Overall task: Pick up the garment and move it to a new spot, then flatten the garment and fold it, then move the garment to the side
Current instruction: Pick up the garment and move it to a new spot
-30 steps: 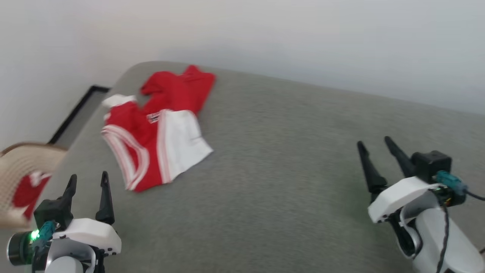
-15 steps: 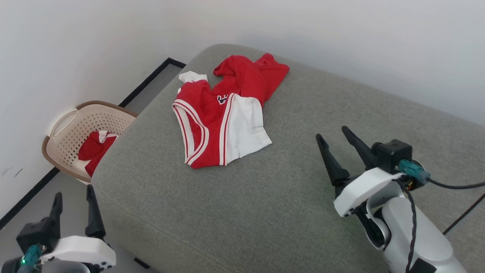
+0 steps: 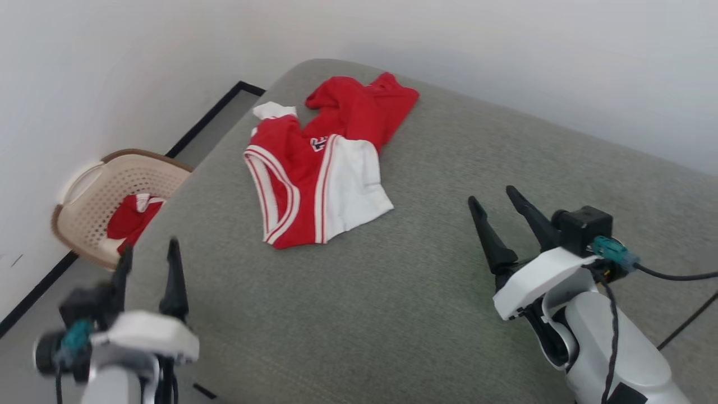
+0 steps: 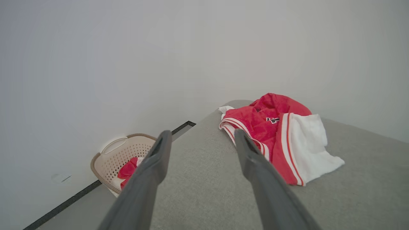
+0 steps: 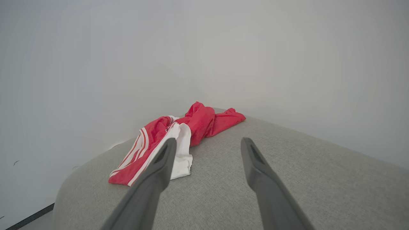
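Garment (image 3: 322, 168): it lies crumpled on the far left part of the grey cushion (image 3: 404, 303), close to the left edge, with one white sleeve on top and red folds bunched behind it.
Left gripper (image 3: 150, 247): your fingers are spread wide and hold nothing. The gripper hangs at the near left corner of the cushion, well apart from the cloth and blurred in the head view.
Right gripper (image 3: 492, 196): its fingers are also spread and empty, near and to the right of the garment.
Step in hand: judging by this, you are on the approach and nothing is picked up yet.
Risk, wrong cloth: a basket (image 3: 130, 154) beside the left edge holds another red piece (image 3: 132, 216), so a reach that drifts left could take that instead.
Risk, edge: dragging the garment leftward could tip it off the cushion.
Risk, layers: pinching only the top sleeve may lift one fold and leave the rest tangled, making flattening harder.
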You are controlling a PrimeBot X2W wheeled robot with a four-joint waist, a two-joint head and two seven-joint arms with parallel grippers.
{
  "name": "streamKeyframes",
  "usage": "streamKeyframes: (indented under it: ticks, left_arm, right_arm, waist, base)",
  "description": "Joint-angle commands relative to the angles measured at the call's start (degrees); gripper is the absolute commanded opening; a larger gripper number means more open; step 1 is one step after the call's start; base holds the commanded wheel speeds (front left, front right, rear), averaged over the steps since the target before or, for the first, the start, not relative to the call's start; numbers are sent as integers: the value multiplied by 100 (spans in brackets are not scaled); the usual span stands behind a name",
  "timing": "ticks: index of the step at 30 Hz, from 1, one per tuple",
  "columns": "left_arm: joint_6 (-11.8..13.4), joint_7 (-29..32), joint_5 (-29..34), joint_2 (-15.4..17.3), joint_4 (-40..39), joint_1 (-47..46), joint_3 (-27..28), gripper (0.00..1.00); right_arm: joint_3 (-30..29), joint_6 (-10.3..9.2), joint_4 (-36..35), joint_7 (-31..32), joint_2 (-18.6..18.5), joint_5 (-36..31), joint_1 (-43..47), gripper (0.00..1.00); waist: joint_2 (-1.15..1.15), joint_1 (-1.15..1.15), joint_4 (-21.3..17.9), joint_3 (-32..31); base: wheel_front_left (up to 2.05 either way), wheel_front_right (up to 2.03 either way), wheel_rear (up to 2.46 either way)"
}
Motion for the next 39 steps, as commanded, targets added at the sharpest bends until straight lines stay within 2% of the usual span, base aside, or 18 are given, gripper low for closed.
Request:
streamKeyframes:
  ticks: [1,6,8,10,13,16,20,23,26,30,33,39]
  left_arm:
    - [-37,-13,16,95,50,-281,-62,100]
    - [-81,44,-175,389,689,-1388,-534,100]
    - [-88,180,-208,637,1014,-1903,-773,100]
    - [-76,382,-552,756,1420,-2386,-863,100]
    - [-74,726,-761,1164,2028,-3053,-1093,100]
    - [-76,1374,-1207,1466,2618,-3518,-1287,100]
    - [-76,2788,-2040,1821,3174,-3883,-1660,100]
    - [-76,3796,-2720,2155,3196,-3940,-1945,100]
    - [-76,4339,-3179,2535,3200,-3897,-2095,100]
    - [-76,4687,-3393,2859,3395,-3909,-2260,100]
    - [-75,4843,-3520,2914,3610,-3911,-2338,100]
    - [-76,5073,-3790,2655,3891,-3769,-2585,100]
  right_arm:
    - [37,1,-64,-26,5,-62,-10,100]
    - [189,1,-128,-26,-156,-91,-216,100]
    - [194,1,-168,-25,-237,-80,-329,100]
    - [211,1,-199,-26,-284,-60,-431,100]
    - [202,1,-227,-25,-355,-47,-574,100]
    - [221,1,-267,-25,-356,-28,-665,100]
    - [219,1,-359,-26,-341,-41,-749,100]
    - [277,1,-424,-26,-323,-65,-783,100]
    - [342,1,-461,-26,-313,-79,-825,100]
    - [367,1,-589,-26,-398,-99,-931,100]
    - [395,1,-709,-26,-455,-108,-1001,100]
    - [390,1,-992,-20,-528,-191,-1060,100]
  waist:
    - [0,0,-332,206]
    - [0,0,-983,681]
    - [0,0,-1223,919]
    - [0,0,-1451,1096]
    - [0,0,-1764,1289]
    - [0,0,-2071,1434]
    - [0,0,-2401,1599]
    - [0,0,-2617,1734]
    - [0,0,-2839,1880]
    - [0,0,-3068,2146]
    - [0,0,-3192,2367]
    - [0,0,-3272,2611]
  base:
    - [0,0,0]
    - [0,0,0]
    - [0,0,0]
    - [0,0,0]
    - [0,0,0]
    - [0,0,0]
    - [0,0,0]
    - [0,0,0]
    - [0,0,0]
    - [0,0,0]
    - [0,0,0]
    - [0,0,0]
